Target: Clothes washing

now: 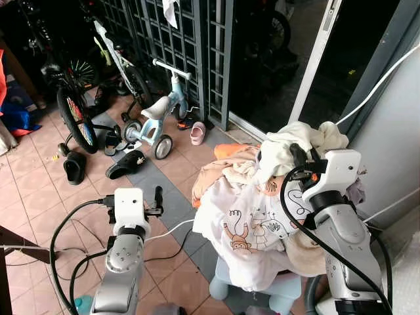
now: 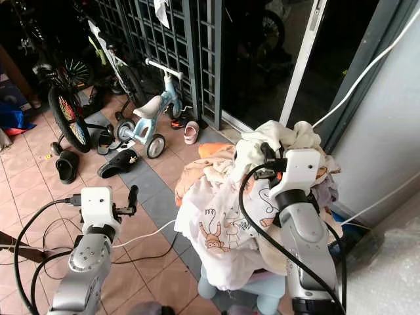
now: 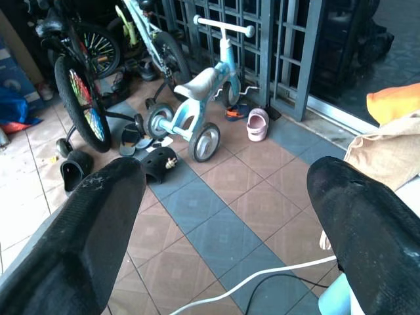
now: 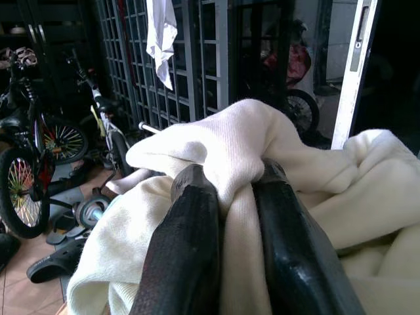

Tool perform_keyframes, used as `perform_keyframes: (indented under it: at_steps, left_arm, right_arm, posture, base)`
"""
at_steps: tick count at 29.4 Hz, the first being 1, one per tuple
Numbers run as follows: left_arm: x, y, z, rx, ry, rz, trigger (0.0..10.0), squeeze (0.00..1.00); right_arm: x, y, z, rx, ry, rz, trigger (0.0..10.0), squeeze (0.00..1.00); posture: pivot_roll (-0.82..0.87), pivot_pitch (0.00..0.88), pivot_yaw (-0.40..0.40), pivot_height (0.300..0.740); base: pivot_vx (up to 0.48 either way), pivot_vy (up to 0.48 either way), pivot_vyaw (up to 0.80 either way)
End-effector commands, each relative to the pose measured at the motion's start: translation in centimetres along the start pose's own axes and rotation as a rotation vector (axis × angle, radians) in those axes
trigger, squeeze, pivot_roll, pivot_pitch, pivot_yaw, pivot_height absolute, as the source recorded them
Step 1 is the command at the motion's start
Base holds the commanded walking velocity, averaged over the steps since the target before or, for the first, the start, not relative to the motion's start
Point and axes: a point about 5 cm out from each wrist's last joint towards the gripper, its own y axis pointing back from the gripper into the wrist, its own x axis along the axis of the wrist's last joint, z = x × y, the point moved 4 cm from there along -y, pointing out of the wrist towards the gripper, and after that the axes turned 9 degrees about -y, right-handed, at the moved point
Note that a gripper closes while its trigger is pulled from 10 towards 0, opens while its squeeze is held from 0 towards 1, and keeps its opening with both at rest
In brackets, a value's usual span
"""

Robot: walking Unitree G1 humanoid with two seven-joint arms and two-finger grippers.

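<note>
On top of the clothes pile, which is heaped on what may be a pale blue stool, the right gripper is pinching one cream garment, arm raised. The left gripper is hovering over the tiled floor, jaws wide. Two bicycles are standing nearby.

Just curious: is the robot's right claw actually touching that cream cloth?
Touching. The right wrist view shows the right gripper pinching a fold of cream cloth between its fingers.
</note>
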Motion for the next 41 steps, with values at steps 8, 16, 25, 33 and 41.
perform_keyframes:
  at_steps: [8,16,25,33,41]
  left_arm:
    - [-0.5,-0.1,-0.1,0.008,-0.021,-0.02,10.0,0.0]
    - [-0.4,-0.2,-0.1,0.008,-0.023,-0.014,10.0,0.0]
    - [-0.2,-0.2,0.2,-0.015,0.008,0.004,10.0,0.0]
    - [0.1,-0.2,0.5,-0.049,0.005,0.027,10.0,0.0]
    - [0.2,-0.3,0.7,-0.068,0.001,0.041,10.0,0.0]
  right_arm:
    - [0.7,-0.6,-0.5,0.018,0.016,0.026,10.0,0.0]
    - [0.6,-1.0,-0.3,-0.008,0.032,0.02,10.0,0.0]
    - [0.7,-1.0,0.8,-0.078,0.069,0.027,10.0,0.0]
    - [2.1,-1.5,3.4,-0.208,0.149,0.083,10.0,0.0]
    - [2.3,-1.8,4.0,-0.241,0.177,0.094,10.0,0.0]
  posture:
    - [-0.07,0.0,0.04,0.74]
    - [-0.07,0.0,0.043,0.74]
    - [-0.07,0.0,0.044,0.74]
    - [-0.08,0.0,0.046,0.74]
    - [-0.08,0.0,0.047,0.74]
  base:
    - [-0.346,0.0,0.0]
    - [-0.198,0.0,-0.12]
    - [0.0,0.0,-0.77]
    - [0.0,0.0,-0.8]
    - [0.0,-0.158,-0.8]
